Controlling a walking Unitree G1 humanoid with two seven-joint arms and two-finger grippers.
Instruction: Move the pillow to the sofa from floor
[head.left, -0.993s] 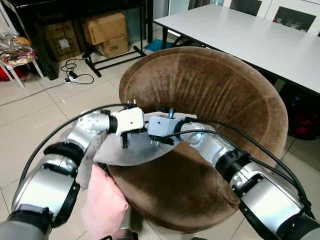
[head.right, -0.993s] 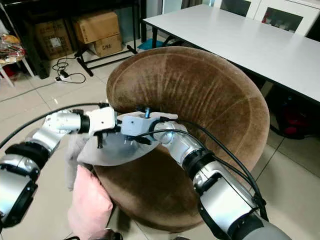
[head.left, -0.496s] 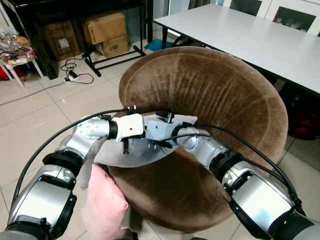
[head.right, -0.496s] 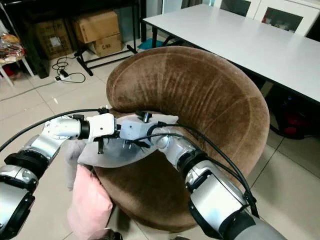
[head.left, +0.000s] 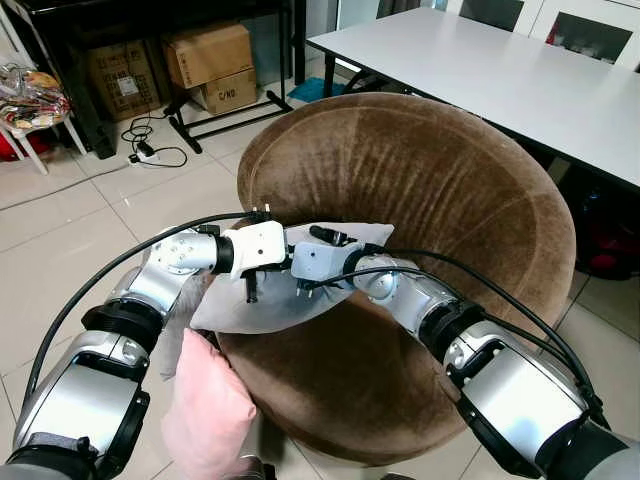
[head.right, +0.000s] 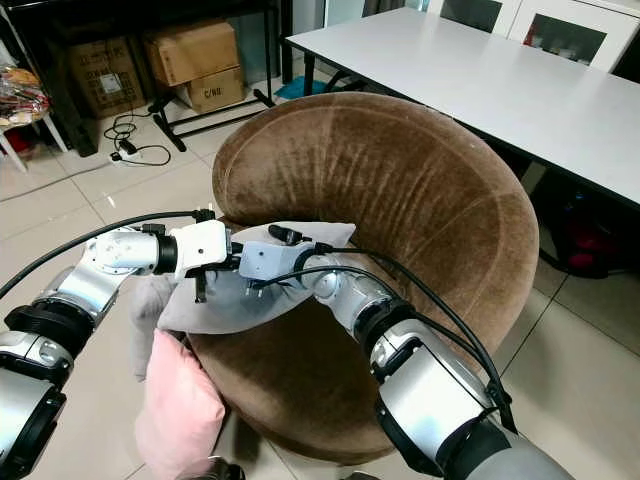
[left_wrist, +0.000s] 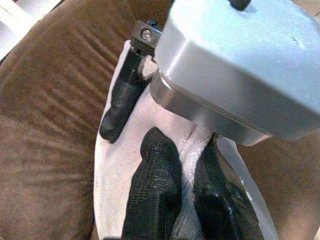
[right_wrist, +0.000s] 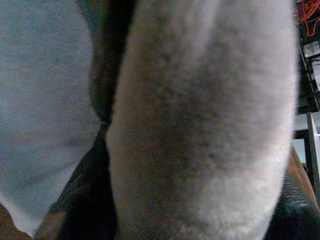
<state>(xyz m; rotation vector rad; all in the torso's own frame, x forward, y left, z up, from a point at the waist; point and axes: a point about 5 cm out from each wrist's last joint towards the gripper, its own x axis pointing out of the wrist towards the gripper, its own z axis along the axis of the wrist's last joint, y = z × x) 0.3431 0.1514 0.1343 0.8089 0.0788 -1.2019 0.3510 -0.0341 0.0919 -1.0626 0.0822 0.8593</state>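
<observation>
Flat, pale grey fuzzy pillow (head.left: 262, 305), sagging over the brown sofa (head.left: 440, 190) edge

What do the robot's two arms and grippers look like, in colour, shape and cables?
Both arms are rounded silver segments joined by black rings. Thin black cables loop alongside each arm to the wrist. The left gripper sits on a boxy white housing; the right gripper on a grey-silver housing with small screws. The fingers are long, black and finely textured.

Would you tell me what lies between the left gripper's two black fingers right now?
In the left wrist view, a fold of the grey pillow sits pinched between the left gripper's fingers, over the brown sofa.
</observation>
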